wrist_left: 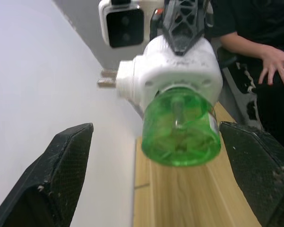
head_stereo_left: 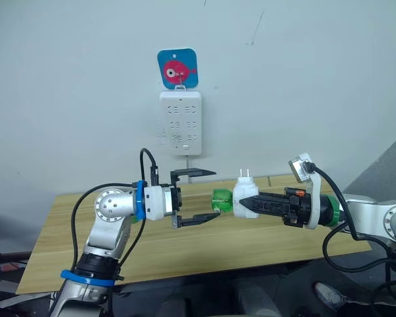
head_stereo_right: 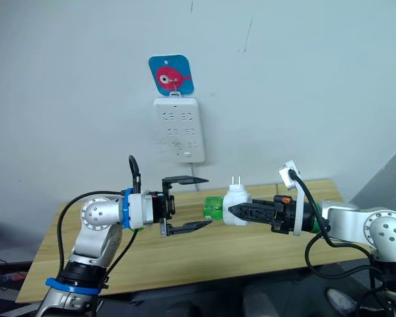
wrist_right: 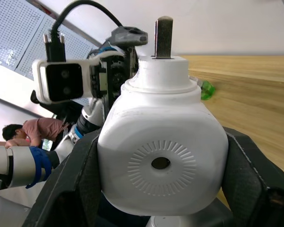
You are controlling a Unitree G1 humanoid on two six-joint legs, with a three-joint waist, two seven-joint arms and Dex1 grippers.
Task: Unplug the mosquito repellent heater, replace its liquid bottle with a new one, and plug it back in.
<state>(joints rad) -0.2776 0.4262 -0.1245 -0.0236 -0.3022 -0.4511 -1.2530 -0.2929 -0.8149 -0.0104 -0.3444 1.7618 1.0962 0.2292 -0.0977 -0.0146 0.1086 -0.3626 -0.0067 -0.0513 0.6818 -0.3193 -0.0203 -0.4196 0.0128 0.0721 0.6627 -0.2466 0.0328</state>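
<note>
Two arms reach toward each other above the wooden table (head_stereo_left: 185,244). The right gripper (head_stereo_left: 241,204) is clamped on the mosquito repellent heater (head_stereo_left: 243,197), prongs up, green liquid bottle (head_stereo_left: 221,200) facing the left gripper (head_stereo_left: 204,195), whose fingers are spread wide just beside the bottle.

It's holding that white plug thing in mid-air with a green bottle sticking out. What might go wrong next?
The left gripper is open around the green bottle without touching it; closing off-centre might knock it aside. Twisting the bottle may turn the heater inside the right gripper. A freed bottle might drop onto the table.
</note>
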